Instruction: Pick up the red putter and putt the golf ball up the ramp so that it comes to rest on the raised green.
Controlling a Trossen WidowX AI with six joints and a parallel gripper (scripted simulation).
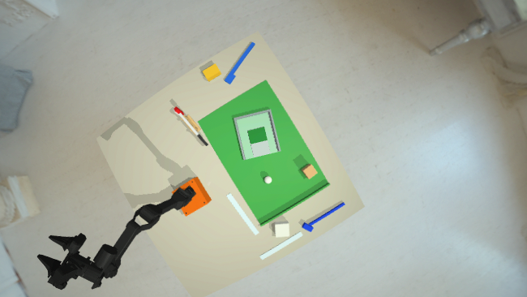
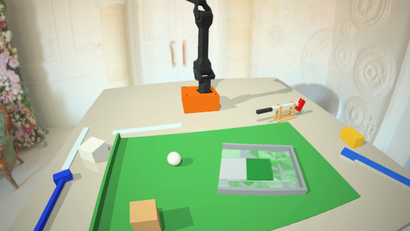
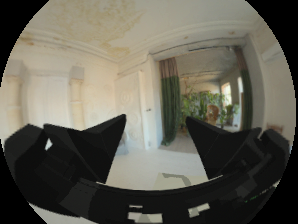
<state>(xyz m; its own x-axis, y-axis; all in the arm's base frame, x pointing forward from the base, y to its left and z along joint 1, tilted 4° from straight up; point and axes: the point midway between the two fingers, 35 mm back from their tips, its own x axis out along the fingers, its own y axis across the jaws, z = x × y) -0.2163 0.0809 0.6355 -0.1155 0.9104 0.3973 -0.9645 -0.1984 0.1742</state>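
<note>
Your putter (image 1: 190, 125) lies on a small wooden stand (image 2: 284, 112) near the counter (image 1: 211, 260) edge beside the green mat (image 1: 292, 162) | long axis follows that edge, red head away from the arm's base | ball (image 1: 267, 179) on mat | your gripper (image 1: 57, 251) spread wide, holding nothing, off the counter's corner.

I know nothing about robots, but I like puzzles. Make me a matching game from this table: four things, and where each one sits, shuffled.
Things:
1. golf ball
2. red putter
3. yellow block
4. arm

Places:
A. on a small wooden stand
B. mounted on the orange base
C. on the green mat, before the ramp
D. off the mat, beside a blue stick

Pairs: 1-C, 2-A, 3-D, 4-B
</note>
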